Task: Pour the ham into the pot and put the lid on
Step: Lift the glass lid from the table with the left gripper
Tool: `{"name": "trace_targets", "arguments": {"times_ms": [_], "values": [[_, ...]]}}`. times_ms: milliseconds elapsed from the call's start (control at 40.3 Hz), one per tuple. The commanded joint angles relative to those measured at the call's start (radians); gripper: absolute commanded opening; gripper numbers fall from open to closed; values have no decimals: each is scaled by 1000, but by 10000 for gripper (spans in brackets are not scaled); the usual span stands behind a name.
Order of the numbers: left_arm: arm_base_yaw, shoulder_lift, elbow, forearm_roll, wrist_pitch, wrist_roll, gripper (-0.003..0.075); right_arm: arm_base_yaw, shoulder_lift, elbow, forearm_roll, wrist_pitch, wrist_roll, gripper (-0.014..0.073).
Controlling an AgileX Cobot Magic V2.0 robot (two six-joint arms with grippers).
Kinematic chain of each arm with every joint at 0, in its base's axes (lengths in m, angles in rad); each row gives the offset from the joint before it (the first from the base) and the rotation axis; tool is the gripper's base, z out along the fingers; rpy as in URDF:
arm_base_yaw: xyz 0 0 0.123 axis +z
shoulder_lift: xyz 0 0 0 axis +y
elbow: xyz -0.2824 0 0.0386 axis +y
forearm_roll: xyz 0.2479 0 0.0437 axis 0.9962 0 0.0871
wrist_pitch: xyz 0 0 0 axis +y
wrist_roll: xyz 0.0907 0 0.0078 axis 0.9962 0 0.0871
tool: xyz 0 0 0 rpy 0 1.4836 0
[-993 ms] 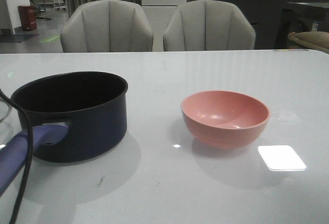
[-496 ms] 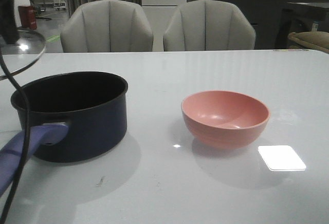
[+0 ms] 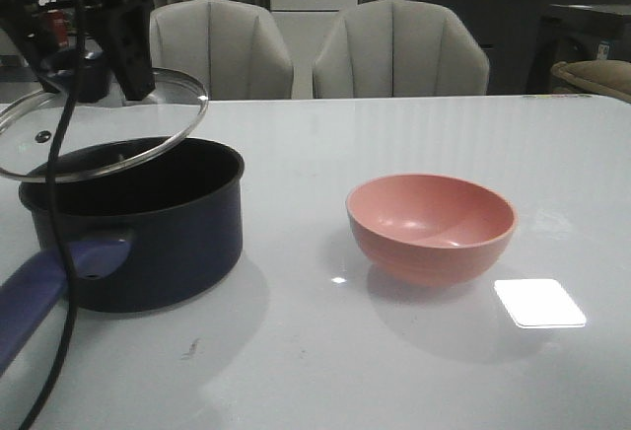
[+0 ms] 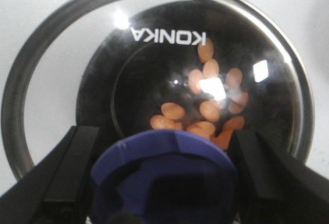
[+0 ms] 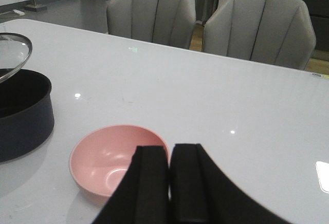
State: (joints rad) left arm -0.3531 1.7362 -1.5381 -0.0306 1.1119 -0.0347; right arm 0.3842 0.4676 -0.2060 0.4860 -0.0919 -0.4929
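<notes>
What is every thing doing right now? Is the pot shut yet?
Pot: upright, not shut yet.
Lid: tilted in the air over the pot, held by its knob.
Ham: inside the pot.
Pink bowl: upright, empty.
Left claw: shut on the lid's knob.
Right claw: shut, holding nothing.

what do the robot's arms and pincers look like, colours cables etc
Both pincers are matte black. The right pincer has two flat, blocky fingers. The left pincer has broad black fingers, and a thin black cable hangs from that arm. No markings are visible.
</notes>
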Motion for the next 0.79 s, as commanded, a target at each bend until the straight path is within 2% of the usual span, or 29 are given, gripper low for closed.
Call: {"name": "trace_targets", "arguments": {"times_ms": [0, 422, 769], "values": [[-12, -58, -37, -5, -15, 0, 260, 1, 3, -27, 3, -68, -6, 160], [-13, -33, -39, -79, -4, 0, 260, 1, 3, -27, 3, -68, -6, 160], [-17, -19, -39, -75, -33, 0, 262, 1, 3, -27, 3, -68, -6, 160]]}}
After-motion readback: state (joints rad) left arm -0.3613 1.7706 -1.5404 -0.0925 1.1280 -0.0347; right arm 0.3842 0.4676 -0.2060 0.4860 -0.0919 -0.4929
